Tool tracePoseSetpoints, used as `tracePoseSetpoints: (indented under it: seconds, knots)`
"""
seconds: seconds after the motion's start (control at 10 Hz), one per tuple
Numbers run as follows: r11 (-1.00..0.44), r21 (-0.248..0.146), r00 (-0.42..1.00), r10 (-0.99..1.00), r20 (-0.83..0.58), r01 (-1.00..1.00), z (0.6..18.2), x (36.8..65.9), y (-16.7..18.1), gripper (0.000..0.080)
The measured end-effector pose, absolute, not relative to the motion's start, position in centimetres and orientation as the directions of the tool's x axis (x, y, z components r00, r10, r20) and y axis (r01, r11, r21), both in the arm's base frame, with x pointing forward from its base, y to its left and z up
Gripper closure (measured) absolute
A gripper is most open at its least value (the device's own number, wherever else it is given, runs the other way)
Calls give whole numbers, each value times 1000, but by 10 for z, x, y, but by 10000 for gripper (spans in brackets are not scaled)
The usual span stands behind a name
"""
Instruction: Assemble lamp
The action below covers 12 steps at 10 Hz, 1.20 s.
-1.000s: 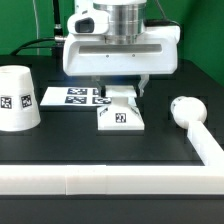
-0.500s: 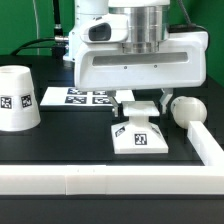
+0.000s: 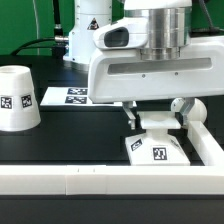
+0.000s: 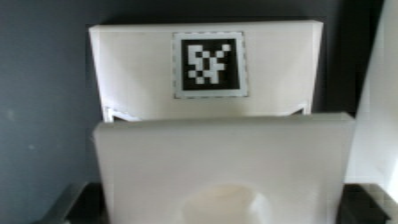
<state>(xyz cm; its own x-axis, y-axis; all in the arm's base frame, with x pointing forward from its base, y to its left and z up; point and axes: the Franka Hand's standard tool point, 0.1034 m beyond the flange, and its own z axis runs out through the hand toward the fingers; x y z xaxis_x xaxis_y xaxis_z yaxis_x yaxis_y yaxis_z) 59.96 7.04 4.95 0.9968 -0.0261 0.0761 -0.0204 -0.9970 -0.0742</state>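
Observation:
My gripper (image 3: 157,118) is shut on the lamp base (image 3: 158,148), a flat square white part with tags on its sloping sides, near the corner where the front and right rails meet. In the wrist view the base (image 4: 208,65) fills the picture, and my gripper (image 4: 217,206) has a dark finger on each side of it. The round-headed bulb (image 3: 191,108) lies just behind the base at the exterior view's right, partly hidden by my hand. The tapered shade (image 3: 17,97) stands on the table at the exterior view's far left.
A long white rail (image 3: 90,181) runs along the table's front edge and turns up the exterior view's right side (image 3: 210,150). The marker board (image 3: 72,96) lies flat at the back, partly hidden by my hand. The robot's base stands behind it.
My gripper has moved with the lamp base toward the exterior view's right and front, from beside the marker board to close by the bulb and the rail corner.

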Motion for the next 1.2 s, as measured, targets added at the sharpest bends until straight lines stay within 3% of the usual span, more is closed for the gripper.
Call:
tracePoseSetpoints:
  seconds: [0.3,0.6,0.7,0.8,0.9,1.1,1.2]
  knots:
    - [-996,-83,995,-36,96,-28,51,627,85,265]
    - [-996,-83,995,-30,96,-22,52,629,85,265]
    - [-996,-83,995,-30,96,-22,52,629,85,204]
    - [-996,-83,995,-30,96,-22,52,629,85,204]
    - [-996,-83,995,-30,96,-22,52,629,85,117]
    - [-996,-83,995,-29,100,-21,52,628,84,104]
    - [-997,-80,993,-28,110,-19,54,611,82,101]
